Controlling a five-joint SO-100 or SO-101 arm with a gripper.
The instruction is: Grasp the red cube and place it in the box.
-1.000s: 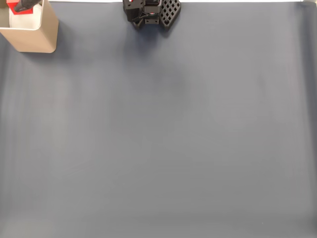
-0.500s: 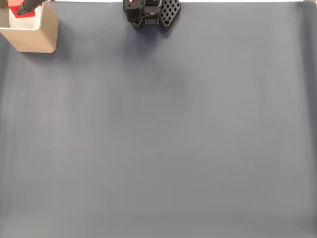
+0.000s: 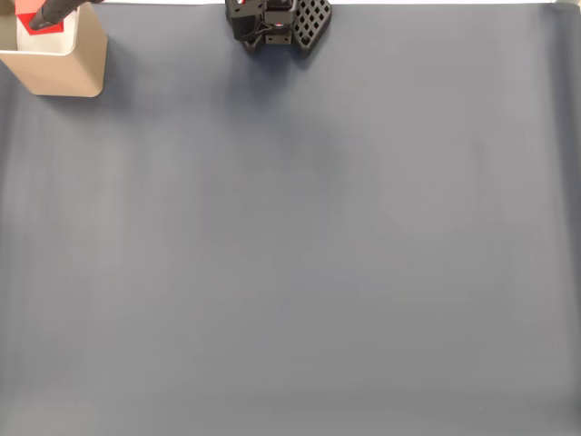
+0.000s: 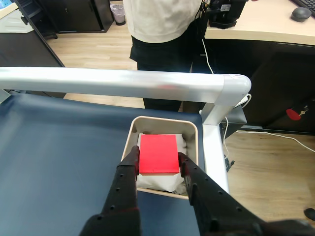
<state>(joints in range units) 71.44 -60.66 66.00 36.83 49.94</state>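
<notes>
Claw [image 4: 157, 161] clamped on red cube [image 4: 158, 154], poised over box [image 4: 193, 132], white lining [image 4: 160, 183] beneath

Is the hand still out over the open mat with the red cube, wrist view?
No, the hand holds the red cube between its fingers directly over the box, above its white lining.

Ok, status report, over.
Gripper shut on cube, fingers on either side. Cube over the box, above its white lining, not yet released. Nothing in the way.
</notes>
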